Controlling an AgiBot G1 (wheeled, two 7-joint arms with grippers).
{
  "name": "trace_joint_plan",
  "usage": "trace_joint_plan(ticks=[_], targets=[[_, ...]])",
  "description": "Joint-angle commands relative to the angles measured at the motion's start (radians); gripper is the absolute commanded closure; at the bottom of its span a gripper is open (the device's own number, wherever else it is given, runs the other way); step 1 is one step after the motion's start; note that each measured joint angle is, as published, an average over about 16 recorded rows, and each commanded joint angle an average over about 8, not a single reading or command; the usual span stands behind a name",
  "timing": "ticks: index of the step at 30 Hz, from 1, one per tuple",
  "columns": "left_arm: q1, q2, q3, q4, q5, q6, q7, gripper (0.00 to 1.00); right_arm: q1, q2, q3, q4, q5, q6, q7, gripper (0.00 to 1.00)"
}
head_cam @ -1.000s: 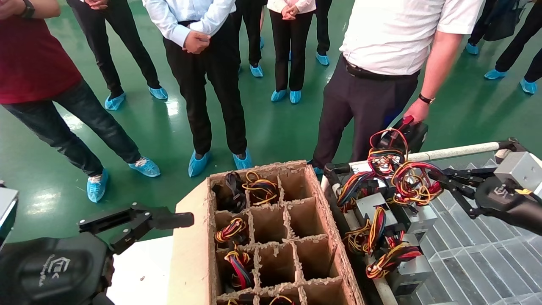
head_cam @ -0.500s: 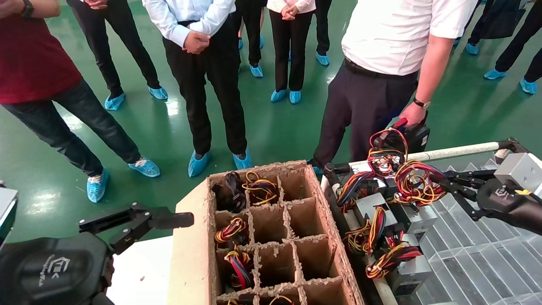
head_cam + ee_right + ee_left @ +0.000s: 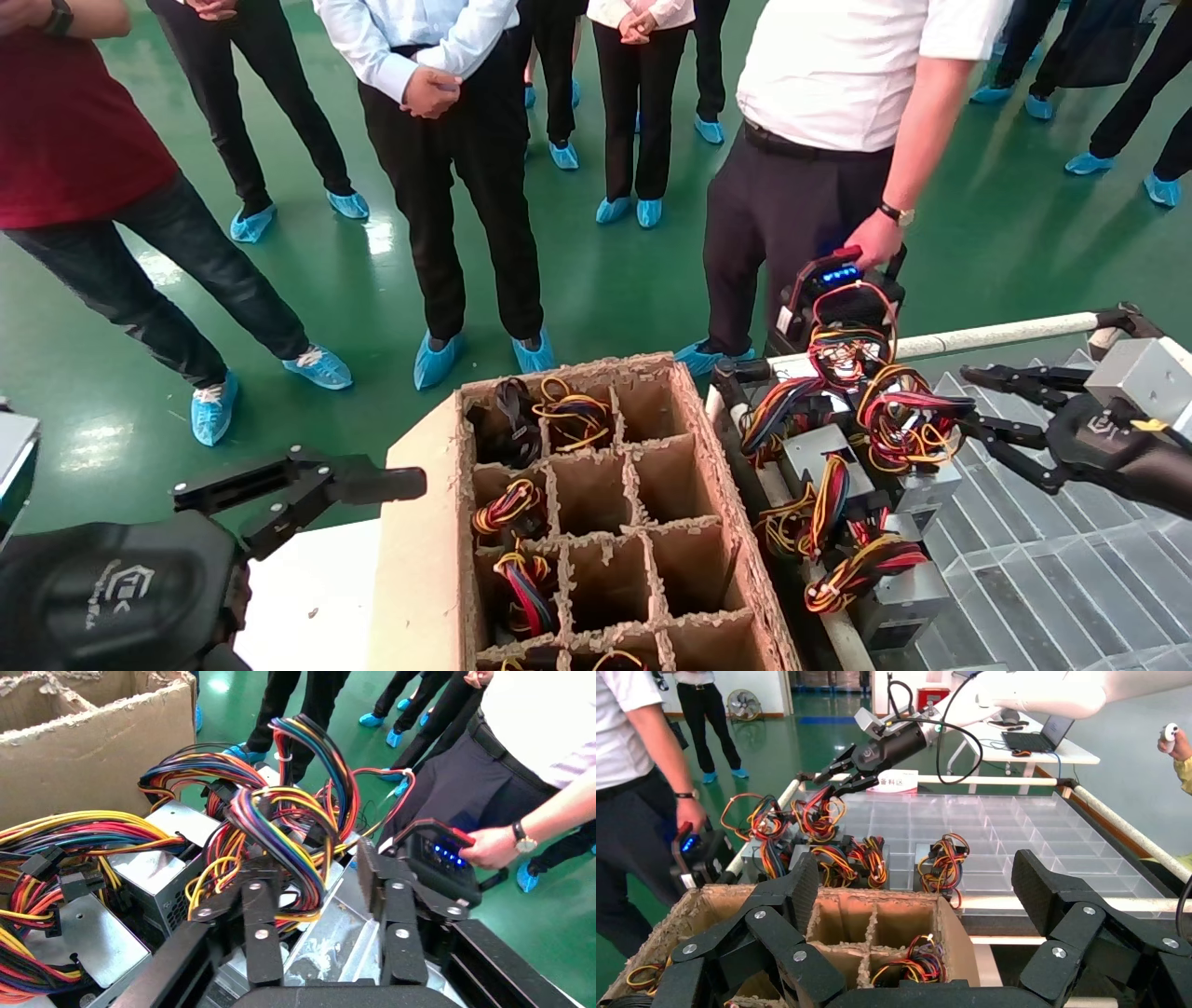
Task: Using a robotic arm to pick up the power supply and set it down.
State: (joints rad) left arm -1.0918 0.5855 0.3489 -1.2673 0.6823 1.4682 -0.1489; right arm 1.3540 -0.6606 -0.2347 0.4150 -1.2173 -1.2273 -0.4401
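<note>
Green factory flooring backs a clear-gridded tray (image 3: 1071,568), where the power supply (image 3: 917,480) lies at the right gripper's (image 3: 973,405) nine o'clock, wire loop between spread, empty jaws. Left gripper (image 3: 307,489) idles agape, much farther off.

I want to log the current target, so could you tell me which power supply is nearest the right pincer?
The one on the tray whose wire bundle loops up between the open right pincer's fingers; the other supplies lie farther to the left.
</note>
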Motion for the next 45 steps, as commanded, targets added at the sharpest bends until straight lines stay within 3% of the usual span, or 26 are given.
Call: trace_joint_plan(ticks=[1, 24, 45], targets=[[0.0, 0.0, 0.0, 0.0, 0.0, 0.0, 0.0, 0.0, 0.002, 0.004, 0.0, 0.002, 0.001, -0.005, 0.002, 0.0], [0.0, 0.0, 0.0, 0.001, 0.0, 0.0, 0.0, 0.0, 0.013, 0.029, 0.031, -0.013, 0.088, -0.112, 0.147, 0.0], [0.0, 0.0, 0.001, 0.001, 0.0, 0.0, 0.0, 0.0, -0.086, 0.036, 0.006, 0.284, 0.225, -0.166, 0.31, 0.0]])
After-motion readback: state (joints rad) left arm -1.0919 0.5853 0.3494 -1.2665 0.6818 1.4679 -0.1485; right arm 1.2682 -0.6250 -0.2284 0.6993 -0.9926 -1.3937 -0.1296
